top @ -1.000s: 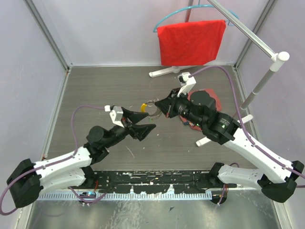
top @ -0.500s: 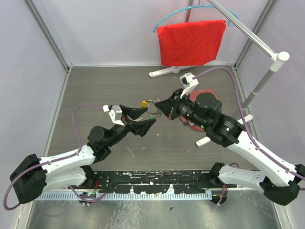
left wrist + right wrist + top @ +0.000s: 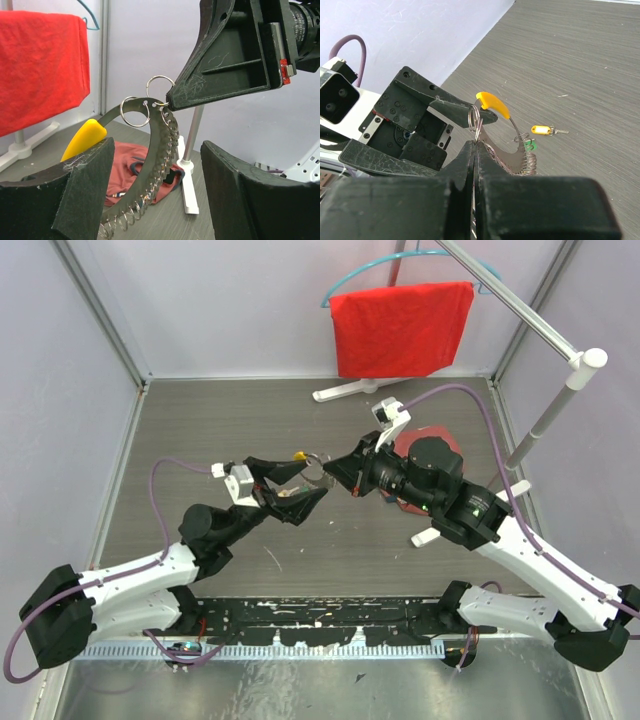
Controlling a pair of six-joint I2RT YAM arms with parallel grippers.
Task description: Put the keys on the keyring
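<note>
The left gripper (image 3: 155, 170) is being raised with its jaws wide apart, so the keyring (image 3: 159, 150) is now hanging between them, seemingly untouched. Its top is being pinched by the closed right gripper (image 3: 475, 150). The keys (image 3: 541, 130) are being left on the table (image 3: 580, 60), beyond the jaws; a handover is probably being prepared.

The curved grey metal keyring band (image 3: 159, 145), mid-frame, shines dully, its wire loops bright; its yellow plastic tip (image 3: 84, 139) is smooth and glossy. On the right gripper (image 3: 170, 103), black plastic fingers (image 3: 225, 70) look matt, scratched. Red cloth (image 3: 40, 65), upper left, hangs soft and matt.
</note>
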